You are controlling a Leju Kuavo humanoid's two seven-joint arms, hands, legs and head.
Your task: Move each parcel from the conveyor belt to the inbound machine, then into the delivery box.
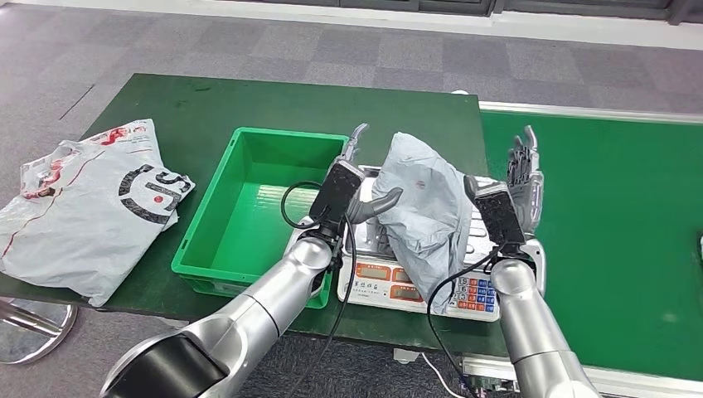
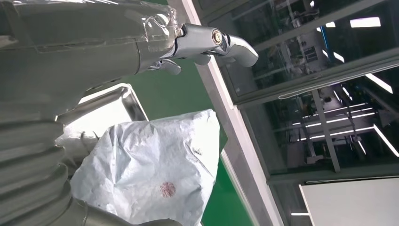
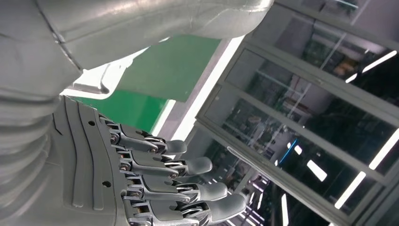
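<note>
Both silver arms rise from the near edge, hands up on either side of the scale. Going left to right from there.

Far left on the dark green table (image 1: 207, 104): a large white plastic mailer bag (image 1: 87, 207) with black and red print, lying flat and crumpled, hanging partly over the near table edge.

Next, a green plastic bin (image 1: 249, 220), sitting just left of the scale, touching or nearly so.

Left hand (image 1: 355, 186): fingers spread apart and pointing up, thumb angled toward the grey parcel (image 1: 427, 207). Thumb tip looks to be at the parcel's left side; cannot tell from the head view whether it presses in. Left wrist view shows the parcel (image 2: 155, 169) below the fingers, with open space between them, so the hand is wide and holding nothing.

Grey parcel: crumpled poly bag, standing tilted on the steel pan of the weighing scale (image 1: 414, 286), between the two hands.

Right hand (image 1: 521, 178): fingers straight and apart, palm facing the parcel, near its right side; contact not discernible. Right wrist view shows the fingers (image 3: 188, 165) extended, nothing in them.

Far right: the green conveyor belt (image 1: 622, 232).
</note>
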